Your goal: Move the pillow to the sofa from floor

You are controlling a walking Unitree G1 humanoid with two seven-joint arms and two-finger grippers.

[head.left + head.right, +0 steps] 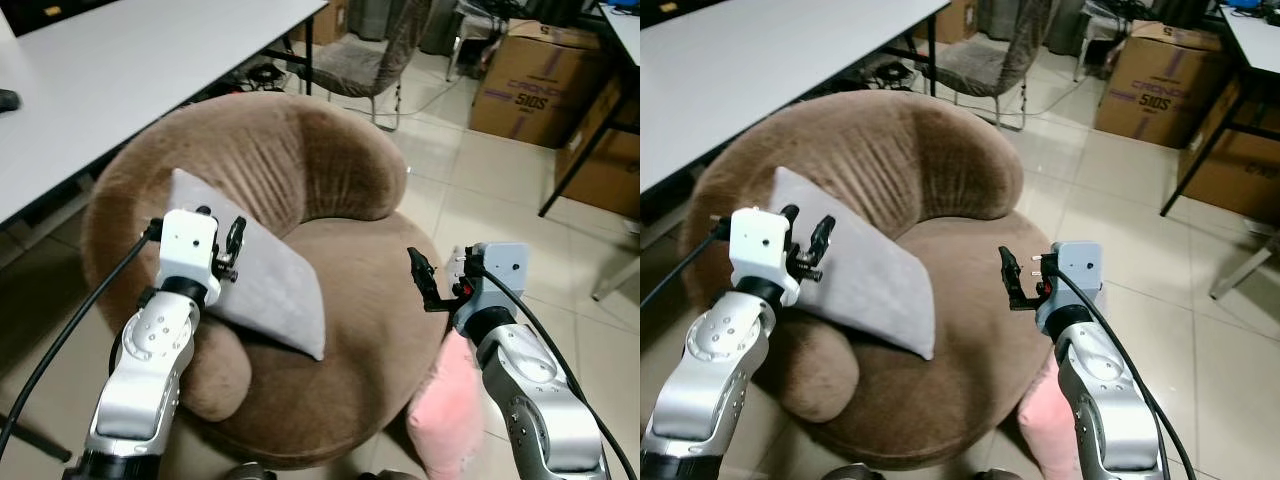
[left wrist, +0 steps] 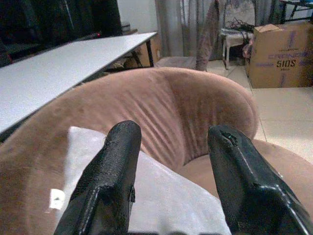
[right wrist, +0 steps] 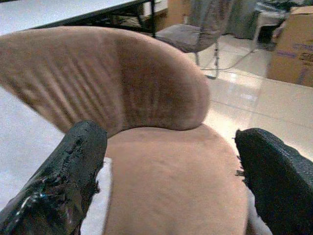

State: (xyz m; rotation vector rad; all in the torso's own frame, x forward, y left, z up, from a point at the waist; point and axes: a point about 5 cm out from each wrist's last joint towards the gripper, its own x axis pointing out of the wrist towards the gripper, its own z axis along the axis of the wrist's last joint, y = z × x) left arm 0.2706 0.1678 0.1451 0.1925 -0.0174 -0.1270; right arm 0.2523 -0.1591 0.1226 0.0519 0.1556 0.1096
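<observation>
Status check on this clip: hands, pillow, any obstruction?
Left hand open, above grey pillow lying on brown sofa. Right hand open, empty, over seat. Pink pillow on floor by sofa.

We count one round brown plush sofa (image 1: 330, 330), two grey fabric pillows (image 1: 270, 285), one pink fluffy pillow (image 1: 447, 410), three brown cardboard boxes (image 1: 535, 85), and two white counters (image 1: 130, 80).

Dim indoor light; wrist views seem soft.

Office, long desk (image 1: 120, 90), cardboard boxes (image 1: 535, 85)
</observation>
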